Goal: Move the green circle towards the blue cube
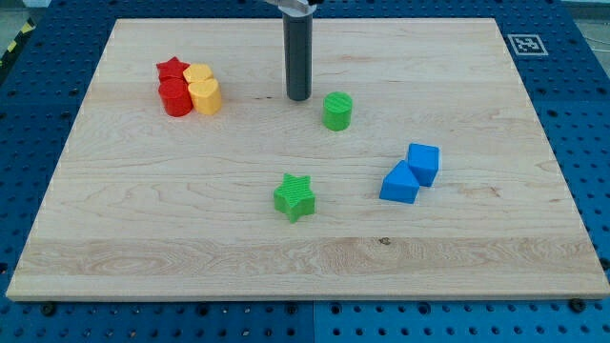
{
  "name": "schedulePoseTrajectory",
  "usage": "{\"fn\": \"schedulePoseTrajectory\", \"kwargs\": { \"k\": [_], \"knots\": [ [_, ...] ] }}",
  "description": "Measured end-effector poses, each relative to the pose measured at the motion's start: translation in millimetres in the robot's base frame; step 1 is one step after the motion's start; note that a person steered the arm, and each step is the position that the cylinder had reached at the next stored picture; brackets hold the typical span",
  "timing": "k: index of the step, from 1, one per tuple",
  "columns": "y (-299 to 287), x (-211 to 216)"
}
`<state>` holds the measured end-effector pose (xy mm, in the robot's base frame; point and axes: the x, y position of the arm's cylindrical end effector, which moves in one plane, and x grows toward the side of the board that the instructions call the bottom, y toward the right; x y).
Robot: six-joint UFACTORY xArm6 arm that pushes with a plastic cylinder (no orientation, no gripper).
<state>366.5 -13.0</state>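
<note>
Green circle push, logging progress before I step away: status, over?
My tip just up-left of green circle, small gap, not touching. Blue cube down-right of it, beside blue wedge. Path between clear; green star off line.

On the wooden board [191,238], far left, four blocks stand tightly together: a red star [172,69], a red cylinder [175,98], a yellow block [197,74] and a yellow heart [205,96]. Near the middle stands a green star [295,196]. At right lies a blue triangular block [400,183].
</note>
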Motion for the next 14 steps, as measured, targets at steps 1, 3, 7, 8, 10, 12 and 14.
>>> {"fn": "schedulePoseTrajectory", "kwargs": {
  "k": [1,3,7,8,10,12,14],
  "knots": [
    [19.9,24.4],
    [75.7,25.3],
    [138.0,20.7],
    [137.7,32.4],
    [57.1,-12.1],
    [64.5,19.7],
    [106.5,49.1]
  ]
}}
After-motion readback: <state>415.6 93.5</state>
